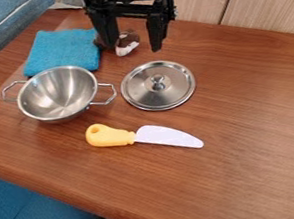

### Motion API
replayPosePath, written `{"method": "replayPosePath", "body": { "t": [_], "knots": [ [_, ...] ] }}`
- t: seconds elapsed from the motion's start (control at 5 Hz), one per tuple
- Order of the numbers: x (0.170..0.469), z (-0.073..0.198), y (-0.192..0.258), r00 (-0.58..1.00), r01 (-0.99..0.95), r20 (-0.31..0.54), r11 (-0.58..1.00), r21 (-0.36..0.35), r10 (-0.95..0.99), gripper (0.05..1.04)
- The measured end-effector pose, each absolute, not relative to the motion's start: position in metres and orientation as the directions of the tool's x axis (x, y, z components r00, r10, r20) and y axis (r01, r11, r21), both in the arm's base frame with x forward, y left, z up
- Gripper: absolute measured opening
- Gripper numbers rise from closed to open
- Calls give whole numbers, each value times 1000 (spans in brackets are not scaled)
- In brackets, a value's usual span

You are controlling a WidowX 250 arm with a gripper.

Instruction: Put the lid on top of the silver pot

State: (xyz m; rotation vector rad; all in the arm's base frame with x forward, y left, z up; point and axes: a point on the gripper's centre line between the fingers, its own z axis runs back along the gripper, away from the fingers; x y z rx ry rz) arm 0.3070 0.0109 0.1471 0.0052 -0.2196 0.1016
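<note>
Lid lies on the desk, knob up, just beside the silver pot. Your end effector hangs beyond it, fingers apart, holding nothing. You're likely at the approach; next, centre over the knob, lower and pinch.

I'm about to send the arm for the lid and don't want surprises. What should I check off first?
1. Gripper open: ok, its fingers are spread wide.
2. Lid lying knob up: ok.
3. Silver pot upright, with nothing inside: ok.
4. Toy knife clear of lid and pot: ok, it lies apart from both.
5. Gripper lined up over the knob: not ok, it hangs nearer the table's far edge.
6. Lid fits the pot's rim snugly: cannot tell until they meet.
</note>
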Motion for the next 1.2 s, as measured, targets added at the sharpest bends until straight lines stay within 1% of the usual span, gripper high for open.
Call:
{"method": "replayPosePath", "body": {
  "t": [0.2,0.4,0.6,0.8,1.0,1.2],
  "knots": [
    [306,138,11,977,-102,188,995,-5,101,1001],
    [314,119,10,987,-90,133,996,-1,90,1001],
    [325,108,5,992,-67,106,998,1,67,1001],
    [334,86,-2,997,-35,74,999,3,35,1001],
    [337,84,-1,995,-32,91,999,16,30,1001],
    [333,70,-3,998,-11,59,997,71,7,966]
  ]
}}
